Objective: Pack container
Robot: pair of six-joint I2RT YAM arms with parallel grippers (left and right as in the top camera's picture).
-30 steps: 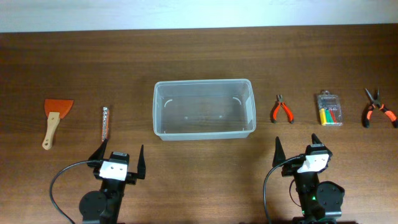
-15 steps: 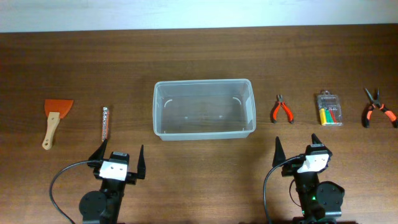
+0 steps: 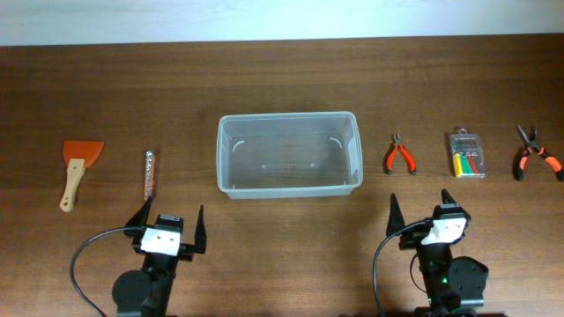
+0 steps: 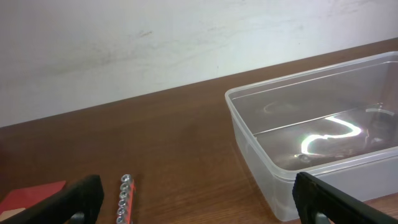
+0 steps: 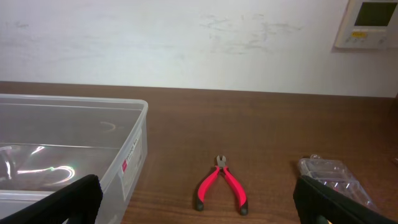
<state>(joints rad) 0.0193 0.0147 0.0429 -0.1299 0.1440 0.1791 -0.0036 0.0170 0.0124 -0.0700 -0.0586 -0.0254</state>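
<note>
1. Container [image 3: 289, 154]: clear rectangular tub, rounded corners, rim. It stands mid-surface, ahead of and between the two arms, with nothing inside. A small sticker [image 5: 126, 163] on its right end wall carries print too small to read.
2. Surface [image 3: 282, 79]: dark wood grain.
3. Left of the tub: a strip of sockets [image 3: 149, 174]; beyond it an orange scraper [image 3: 77, 167] with a wooden handle.
4. Right of the tub, in a row and well apart: red-handled cutters [image 3: 399, 156], a small clear case [image 3: 465, 155] of coloured bits, and orange-and-black long-nose pliers [image 3: 534, 154].
5. Wall panel [image 5: 372, 23]: white with a screen, nothing legible.
6. Left pincer [image 3: 174, 208]: fingers spread wide, holding nothing, near edge.
7. Right pincer [image 3: 426, 208]: fingers likewise apart, holding nothing.
</note>
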